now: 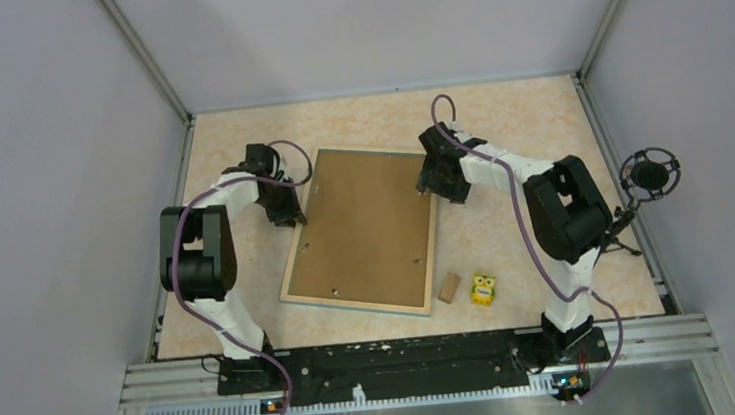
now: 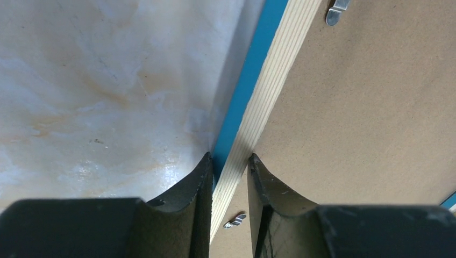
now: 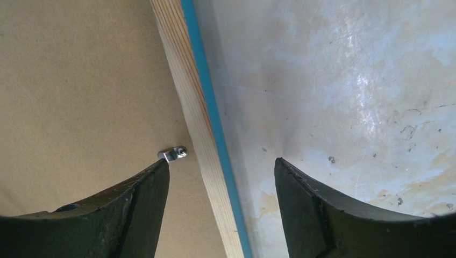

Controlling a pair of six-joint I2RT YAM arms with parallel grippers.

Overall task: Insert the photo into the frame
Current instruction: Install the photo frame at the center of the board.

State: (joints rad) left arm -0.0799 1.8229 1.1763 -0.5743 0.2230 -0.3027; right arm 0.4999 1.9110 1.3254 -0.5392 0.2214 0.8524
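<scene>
The frame (image 1: 357,306) lies face down on the table, light wood rail up and blue edge outside, with the plain brown backing board (image 1: 365,228) filling it. The photo is hidden or out of view. My left gripper (image 1: 296,214) is at the frame's left edge. In the left wrist view the gripper (image 2: 230,158) is closed on the wood rail (image 2: 269,86), one finger on the blue outer edge, the other on the board side. My right gripper (image 1: 434,190) is at the right edge. In the right wrist view it (image 3: 221,161) is wide open, straddling the rail (image 3: 193,107).
A small wooden block (image 1: 449,287) and a yellow owl toy (image 1: 483,289) lie by the frame's near right corner. Metal turn clips (image 3: 175,153) (image 2: 235,219) sit on the board near the rails. A black round device (image 1: 650,176) hangs at the right wall.
</scene>
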